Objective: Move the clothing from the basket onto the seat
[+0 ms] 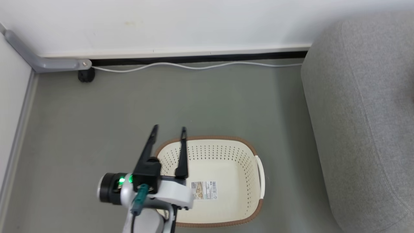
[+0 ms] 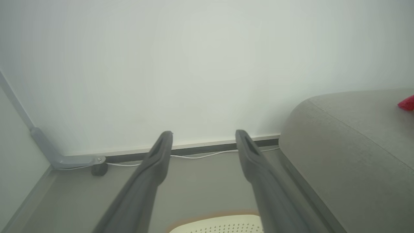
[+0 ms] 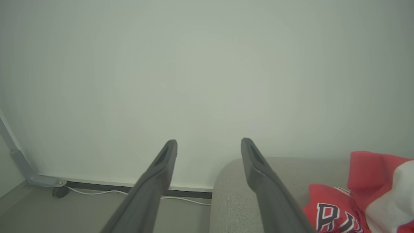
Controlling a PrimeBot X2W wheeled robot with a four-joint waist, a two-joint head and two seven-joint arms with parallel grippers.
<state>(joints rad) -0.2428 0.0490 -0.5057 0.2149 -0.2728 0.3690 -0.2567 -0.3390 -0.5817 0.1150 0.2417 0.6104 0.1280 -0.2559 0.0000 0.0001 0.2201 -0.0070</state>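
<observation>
Clothing point(image 3: 330, 197) with partial lettering on seat point(image 3: 233, 194)

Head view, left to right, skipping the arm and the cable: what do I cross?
grey wall conduit → small black object → basket → seat

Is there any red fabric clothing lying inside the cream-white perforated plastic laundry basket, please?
No, the cream-white perforated plastic basket holds nothing but a paper label on its bottom.
</observation>
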